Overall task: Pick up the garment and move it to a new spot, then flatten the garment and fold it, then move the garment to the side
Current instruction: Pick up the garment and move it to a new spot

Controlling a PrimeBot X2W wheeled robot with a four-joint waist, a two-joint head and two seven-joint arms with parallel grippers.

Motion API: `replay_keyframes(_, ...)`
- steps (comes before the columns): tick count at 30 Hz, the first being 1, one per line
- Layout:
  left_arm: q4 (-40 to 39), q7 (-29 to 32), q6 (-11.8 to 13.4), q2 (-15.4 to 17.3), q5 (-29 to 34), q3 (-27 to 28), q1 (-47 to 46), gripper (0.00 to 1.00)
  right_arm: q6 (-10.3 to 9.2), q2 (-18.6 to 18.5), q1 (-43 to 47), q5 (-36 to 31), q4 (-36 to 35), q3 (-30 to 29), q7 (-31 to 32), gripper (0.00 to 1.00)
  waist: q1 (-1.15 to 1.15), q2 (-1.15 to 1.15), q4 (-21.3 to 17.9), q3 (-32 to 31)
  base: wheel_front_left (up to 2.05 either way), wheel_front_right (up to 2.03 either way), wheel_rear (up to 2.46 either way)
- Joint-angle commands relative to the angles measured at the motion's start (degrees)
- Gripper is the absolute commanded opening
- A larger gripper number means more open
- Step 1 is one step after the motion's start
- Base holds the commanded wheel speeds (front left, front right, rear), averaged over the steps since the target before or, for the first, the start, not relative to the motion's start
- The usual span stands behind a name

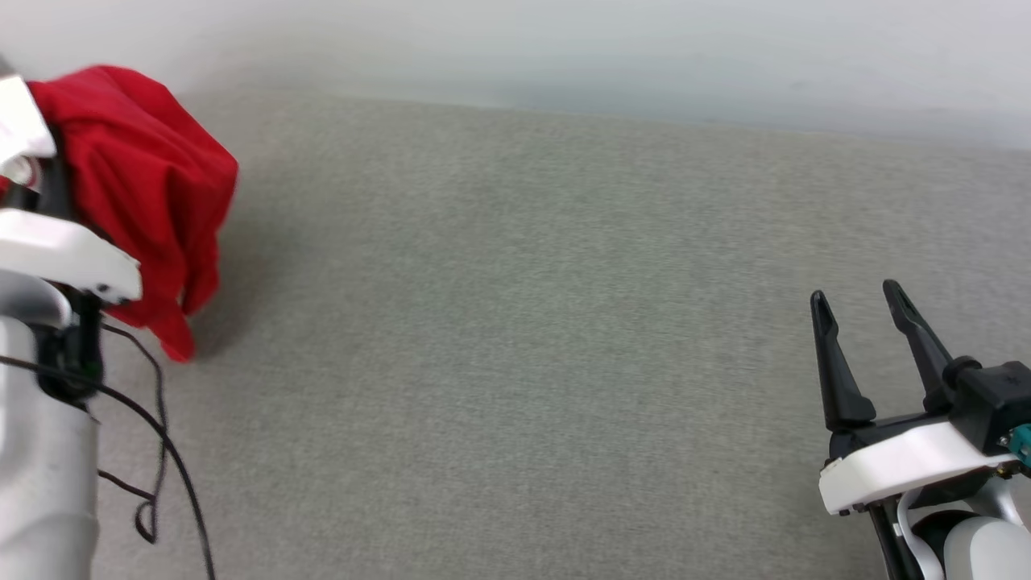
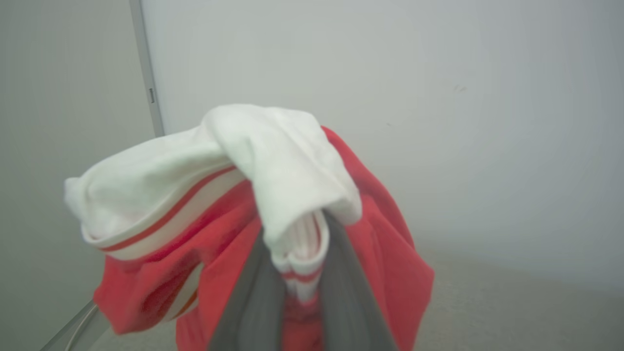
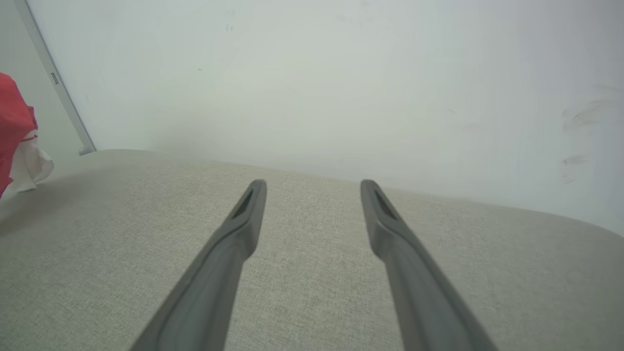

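Broad grey bench under a fine woven cloth, matte and faintly speckled, rounded at its far edge. Behind it a plain pale wall, smooth, faintly scuffed, with a thin metal strip running up the corner at the left. Thin black cables looping loose beside the pale left forearm. At the far left of the head view, lifted and bunched against that arm, the garment: soft red jersey in limp folds, lowest corner dangling close over the bench, contact too hard to judge. Seen from the left wrist, a white sleeve with red-and-white striped ribbed trim draped over the red body. Around a fold of that striped cuff, the left gripper, pinched nearly closed, long dark fingers half buried in fabric. At the lower right, well apart from the garment with the width of the bench between, the right gripper: two tapered dark fingers spread wide, holding nothing, tips above the cloth.
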Motion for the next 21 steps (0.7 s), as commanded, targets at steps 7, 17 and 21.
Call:
replay_keyframes(7,-11.74,2.51,2.21,-3.60,-0.44,-1.98,10.15,0.00,-0.04,0.26,2.11,1.86,0.19,-0.25,0.07,1.00,0.02,0.00,-6.86,-2.16,0.00,0.00,0.00)
replay_keyframes(17,-27.20,14.35,1.53,-10.51,-0.62,-13.83,19.92,0.00,-0.04,0.26,2.69,3.06,0.04,-0.52,-0.19,1.00,0.02,0.00,-13.93,-0.91,0.00,0.00,0.00)
replay_keyframes(21,-26.47,18.57,-0.80,-13.47,-0.46,-20.13,18.11,0.00,-0.04,0.27,1.99,3.30,0.40,0.09,-0.48,1.00,0.02,0.00,-15.61,0.81,0.00,0.00,0.00)
